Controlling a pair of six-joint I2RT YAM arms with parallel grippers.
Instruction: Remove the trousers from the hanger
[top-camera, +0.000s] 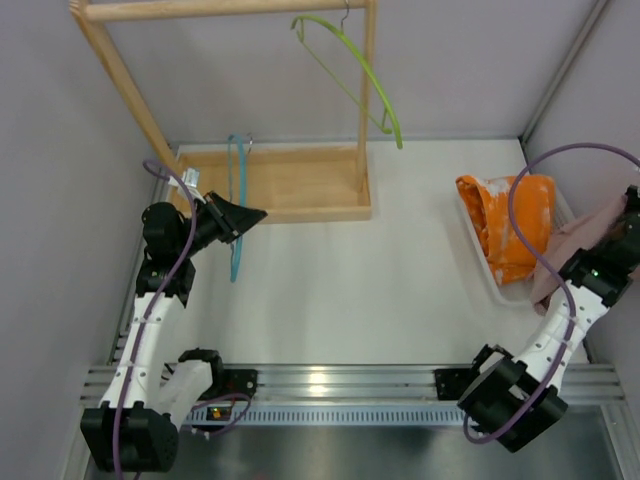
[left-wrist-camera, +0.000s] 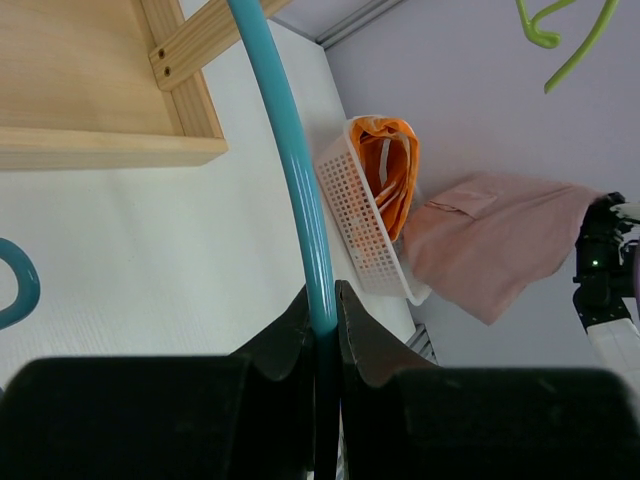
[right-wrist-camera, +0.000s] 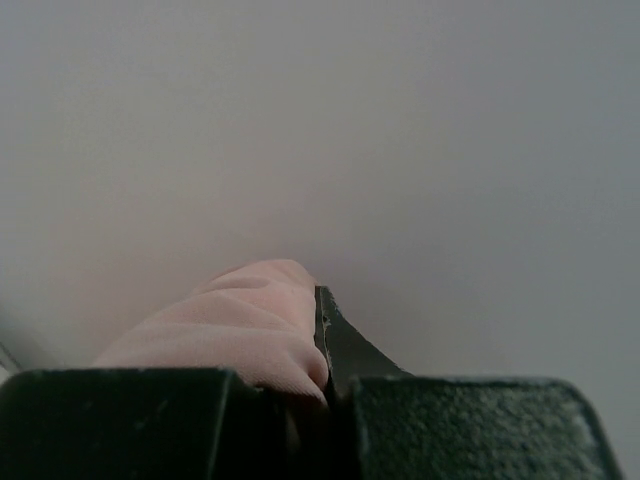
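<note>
The orange trousers with a white pattern lie in the white basket at the right; they also show in the left wrist view. My right gripper is shut on the dusty pink trousers, held up beside the basket near the right wall; the pink cloth covers one finger in the right wrist view. My left gripper is shut on the bare teal hanger, pinched between the jaws in the left wrist view. A bare green hanger hangs from the wooden rack.
The rack's wooden base stands at the back left, with its slanted post and top rail above. The basket sits close to the right wall. An aluminium rail runs along the table's near edge.
</note>
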